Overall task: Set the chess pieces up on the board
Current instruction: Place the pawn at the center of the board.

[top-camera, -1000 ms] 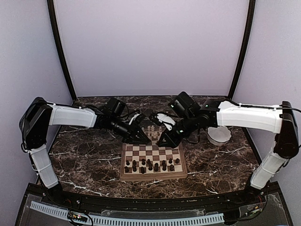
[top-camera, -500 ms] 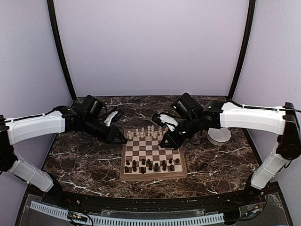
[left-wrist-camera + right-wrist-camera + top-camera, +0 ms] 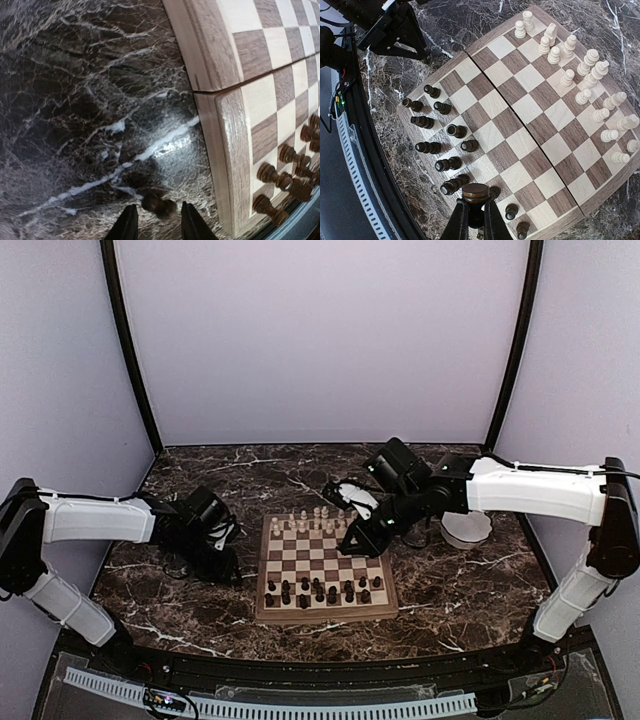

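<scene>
Marble table (image 3: 200,610) with board (image 3: 325,616), bowl (image 3: 467,530) and a dark chess piece (image 3: 159,205)
The board sits mid-table, the white bowl apart on its right, the piece on bare marble just beside the board's left rim

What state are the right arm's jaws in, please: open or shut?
Shut: the right jaws pinch a dark chess piece, as the right wrist view shows.

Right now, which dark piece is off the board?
The dark piece on the marble table between the left tool's fingers, beside the board rim. The right tool grips a second dark piece; the rest sit on the board.
</scene>
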Controlling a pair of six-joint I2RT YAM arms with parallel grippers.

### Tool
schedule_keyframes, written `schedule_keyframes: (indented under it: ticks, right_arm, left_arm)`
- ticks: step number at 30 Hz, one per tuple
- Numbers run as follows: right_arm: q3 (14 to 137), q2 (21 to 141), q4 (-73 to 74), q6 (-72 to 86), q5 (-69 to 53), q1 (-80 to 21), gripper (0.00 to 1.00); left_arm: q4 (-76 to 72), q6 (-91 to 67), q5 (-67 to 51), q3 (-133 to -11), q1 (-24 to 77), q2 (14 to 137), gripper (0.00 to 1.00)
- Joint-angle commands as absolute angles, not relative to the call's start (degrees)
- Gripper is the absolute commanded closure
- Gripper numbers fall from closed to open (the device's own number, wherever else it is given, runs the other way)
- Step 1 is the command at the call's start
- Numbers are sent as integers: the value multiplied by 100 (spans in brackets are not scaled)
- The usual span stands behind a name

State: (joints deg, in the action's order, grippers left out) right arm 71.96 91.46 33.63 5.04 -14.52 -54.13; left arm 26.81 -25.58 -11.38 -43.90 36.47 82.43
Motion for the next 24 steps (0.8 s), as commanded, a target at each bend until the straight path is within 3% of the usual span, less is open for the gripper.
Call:
schedule_keyframes:
  ticks: [1, 4, 11, 19, 24]
  right_arm:
    - [7323, 9161, 3347, 526, -1522, -5440, 91]
    - [7370, 9145, 3438, 534, -1544, -5440, 91]
    - [7580, 9150, 3598, 519, -1639, -5470, 91]
    - [8168, 9482, 3581, 391, -1220, -5603, 91]
    - [8797, 9921, 3891, 56, -549, -5877, 91]
  left_arm:
    - [2689, -2604, -1351, -4394, 3614, 8446, 60]
    - [2941, -2386, -1342, -4696, 3613, 8478, 51]
    - [3322, -2358, -1454, -5752, 3608, 8028, 49]
    - [2134, -3064, -4107, -6063, 3610, 8324, 53]
    - [1295, -3693, -5017, -5944, 3612, 8657, 54]
